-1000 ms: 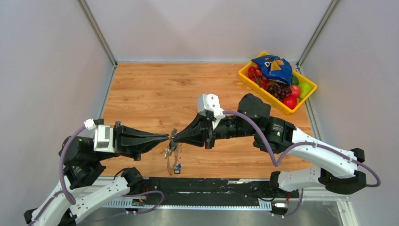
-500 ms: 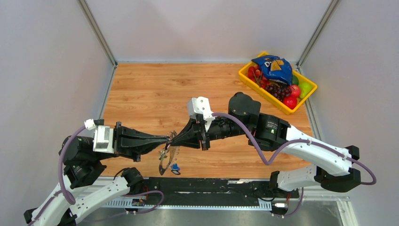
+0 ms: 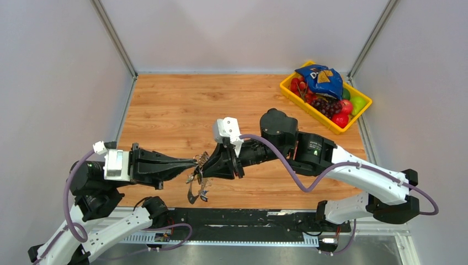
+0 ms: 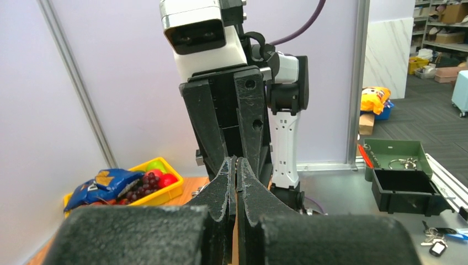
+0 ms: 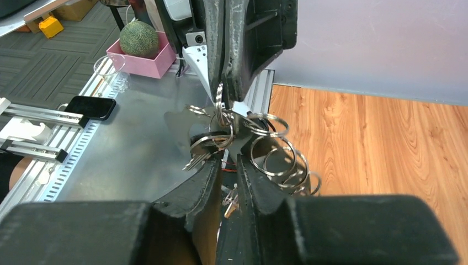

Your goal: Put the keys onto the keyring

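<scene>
Silver keyring (image 5: 221, 113) pinched in my left hand (image 3: 195, 162). Both fingers are clenched flat on the upper arc of the ring, with no gap showing between them in the left wrist view. The ring sits edge-on in the grip.

The keys (image 5: 203, 148) hang bunched just under that ring, their blades pointing down and to the side. A string of linked rings (image 5: 278, 157) trails off beside them. From above, the whole bunch dangles below the fingertips, over the near part of the wooden desk (image 3: 176, 110) and close to its front edge.

My right hand (image 5: 229, 161) meets the left tip to tip, coming in from the opposite side. Its fingers stand slightly parted, with a narrow dark slot between them. The key bunch sits right at their tips. I see nothing pinched in the slot, and I cannot tell whether metal touches the pads.

A yellow bin (image 3: 286, 88) sits at the far right corner of the desk, well apart from both hands. It holds fruit (image 3: 336, 107) and a blue snack bag (image 3: 320, 79).
</scene>
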